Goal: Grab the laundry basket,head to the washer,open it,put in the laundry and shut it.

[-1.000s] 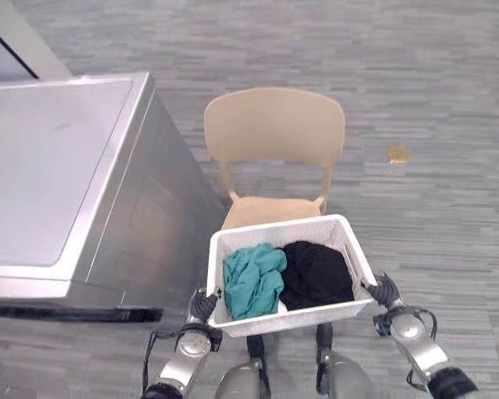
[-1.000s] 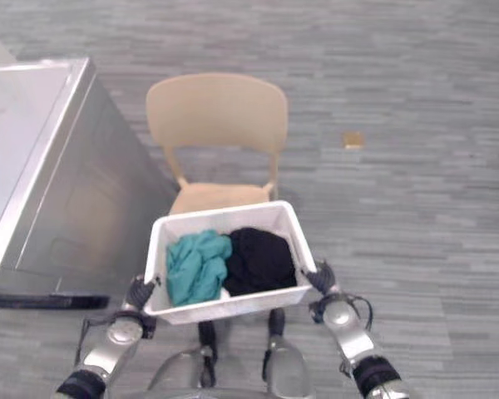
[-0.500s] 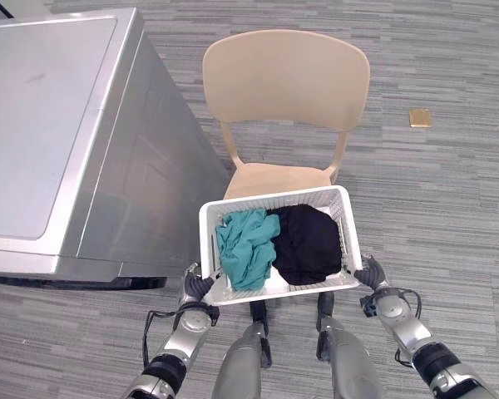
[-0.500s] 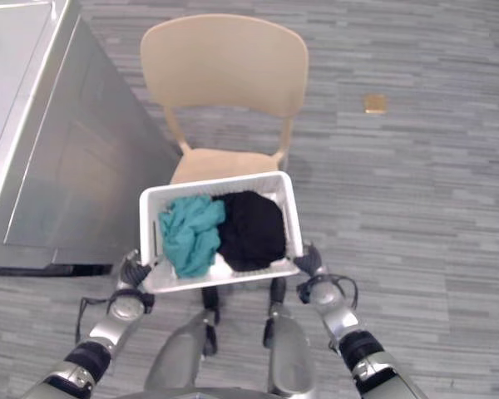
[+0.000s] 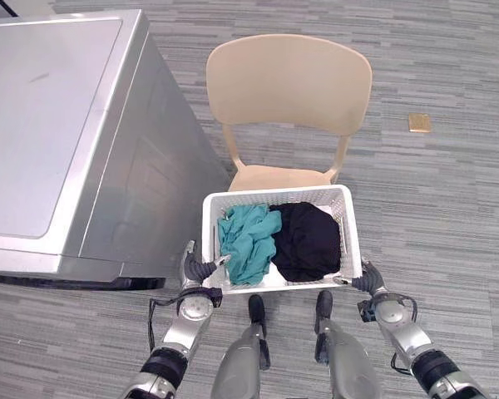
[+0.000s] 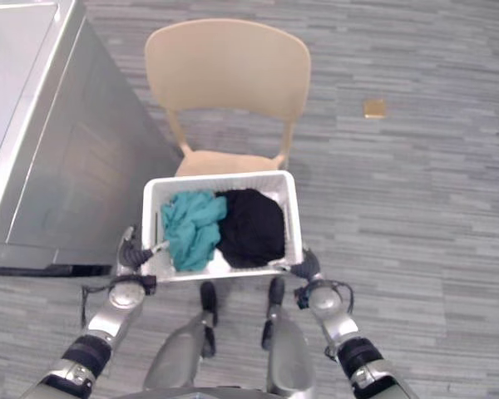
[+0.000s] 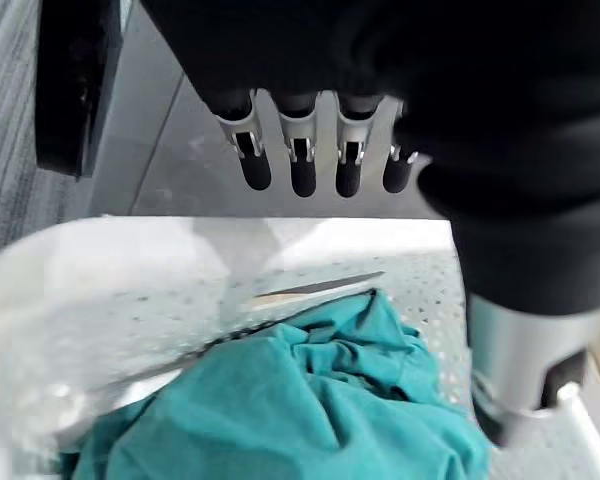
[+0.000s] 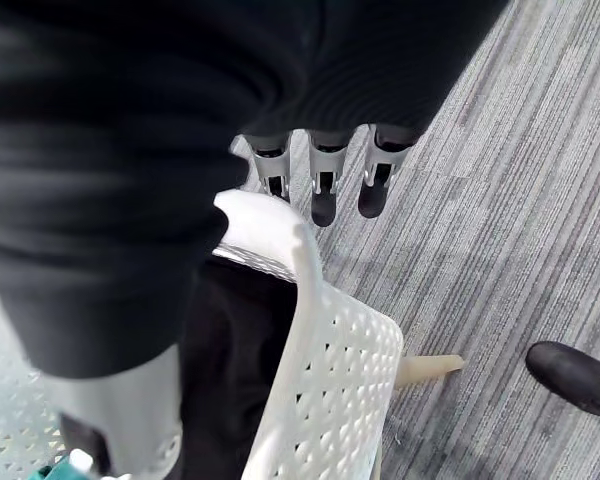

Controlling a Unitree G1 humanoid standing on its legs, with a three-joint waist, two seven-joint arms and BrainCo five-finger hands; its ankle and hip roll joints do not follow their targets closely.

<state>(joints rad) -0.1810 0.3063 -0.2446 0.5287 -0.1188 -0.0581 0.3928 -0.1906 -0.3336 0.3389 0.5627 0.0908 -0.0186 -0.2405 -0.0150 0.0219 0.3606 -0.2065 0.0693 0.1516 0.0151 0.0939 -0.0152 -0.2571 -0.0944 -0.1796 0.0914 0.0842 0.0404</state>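
Between our two hands, both open (image 5: 201, 270), sits the laundry basket (image 5: 276, 283); the washer (image 5: 58, 133) lies leftward.

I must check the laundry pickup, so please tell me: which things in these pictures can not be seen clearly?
- Washer: its top runs past the eye views' edge; no door or handle shows.
- Right hand: basket rim hides part of its open fingers.
- Chair seat: mostly under the basket.
- Black laundry: kind of garment unreadable.

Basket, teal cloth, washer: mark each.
Basket (image 5: 211, 216): left eye view, left rim corner.
Teal cloth (image 5: 248, 238): left eye view, middle of the bundle.
Washer (image 5: 41, 125): left eye view, flat top lid.
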